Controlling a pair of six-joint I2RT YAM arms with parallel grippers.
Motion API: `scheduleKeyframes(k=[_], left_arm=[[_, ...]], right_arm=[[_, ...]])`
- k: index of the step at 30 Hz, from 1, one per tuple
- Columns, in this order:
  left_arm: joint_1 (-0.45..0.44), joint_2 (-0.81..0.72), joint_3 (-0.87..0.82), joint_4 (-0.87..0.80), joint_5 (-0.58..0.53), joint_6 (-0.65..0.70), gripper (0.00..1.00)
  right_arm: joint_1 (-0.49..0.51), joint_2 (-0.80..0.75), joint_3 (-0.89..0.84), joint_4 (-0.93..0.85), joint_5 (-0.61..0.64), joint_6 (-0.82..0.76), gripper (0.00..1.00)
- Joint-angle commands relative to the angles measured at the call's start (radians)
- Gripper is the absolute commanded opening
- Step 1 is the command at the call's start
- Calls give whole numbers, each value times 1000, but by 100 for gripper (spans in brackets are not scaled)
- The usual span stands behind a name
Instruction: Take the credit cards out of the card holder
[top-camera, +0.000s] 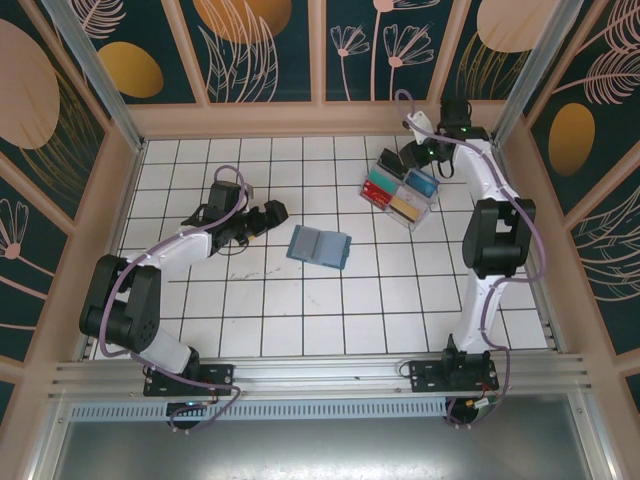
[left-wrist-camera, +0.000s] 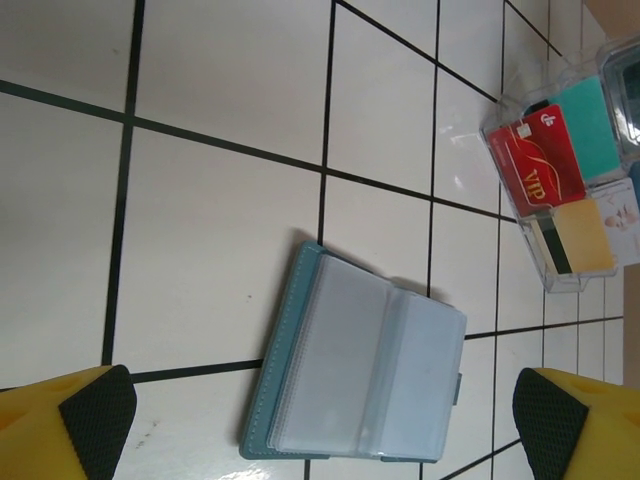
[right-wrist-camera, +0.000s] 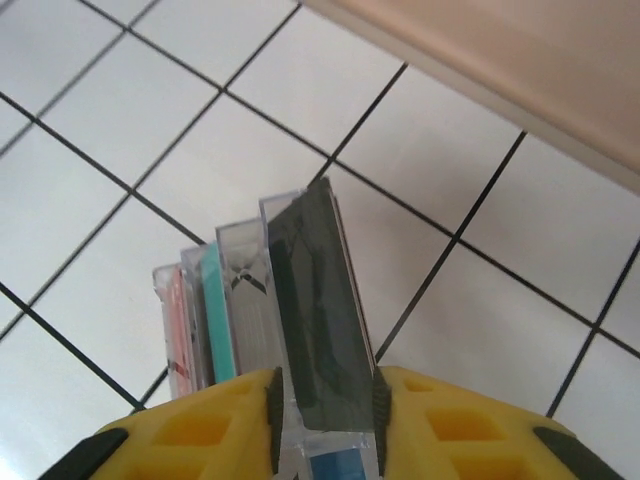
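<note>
Your card holder lies open and flat near the middle of the white tiled table. Its teal cover is down, its clear inner sleeves face up, and it sits a little askew to the tile lines. The red-and-white card is well apart from it, to the far right, face showing in a compartment of the clear tray. A pale card sits at that tray's edge, cut off by the frame, so you cannot make out more of it.

Your left arm folds back from its near-left base and bends at the table's left side. From there it reaches far and rightward, low over the tiles. The left gripper points at the holder from just beside its left edge, not touching it. Its fingers stand spread wide, nothing between them — in the wrist view the black pads sit at opposite lower corners.

Your right arm climbs along the right edge, elbows at mid-depth and stretches to the far-right corner, the wrist turned down over the tray's far end. The right gripper has a narrow gap, and its yellow fingers are at a clear-walled slot holding a dark card. You cannot tell whether the pads press on its sides or are clear of it.

Readable writing: "VIP" in gold on the red card's face.
</note>
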Motion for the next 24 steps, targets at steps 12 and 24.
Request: scheduleKeyframes(k=[12,24], left_arm=[[52,-24,-26,-22,-86,3,99],[86,-7,-35,-8,-88,-1,99]], right_arm=[[342,-442,-542,395,13,676,53],[675,-224,-541,294,437,1159,52]])
